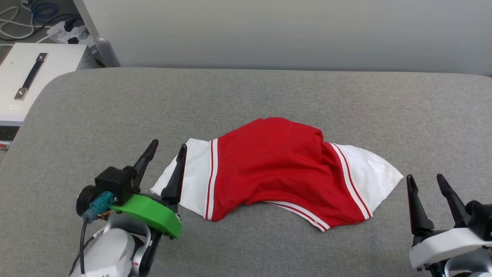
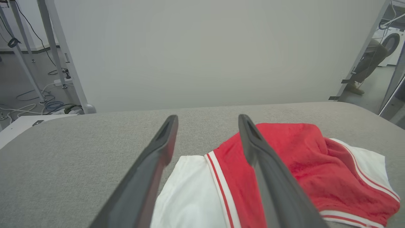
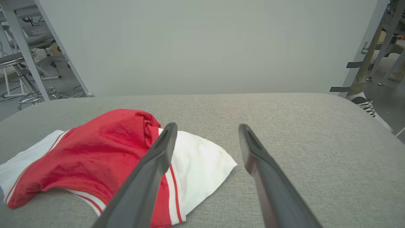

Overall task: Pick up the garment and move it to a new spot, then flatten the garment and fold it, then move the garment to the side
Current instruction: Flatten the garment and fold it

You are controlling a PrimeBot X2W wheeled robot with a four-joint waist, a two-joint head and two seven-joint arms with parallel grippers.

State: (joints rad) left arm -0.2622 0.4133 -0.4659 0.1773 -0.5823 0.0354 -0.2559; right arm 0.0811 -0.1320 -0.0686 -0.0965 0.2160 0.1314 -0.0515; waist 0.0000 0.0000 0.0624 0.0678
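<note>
Garment (image 1: 276, 169) rumpled between left end effector (image 1: 169, 144) and right end effector (image 1: 425, 177), both open, empty.

Grey fabric-covered tabletop (image 1: 96, 107) with rounded corners, the garment (image 1: 276, 165) lying bunched near its middle, toward the front edge

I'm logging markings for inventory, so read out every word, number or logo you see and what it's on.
No readable text here.
The garment: red and white fabric showing, no print visible.
Sticker on the pale left forearm: dark marks, too small to read.
Label on the white case: too blurred to read.
</note>
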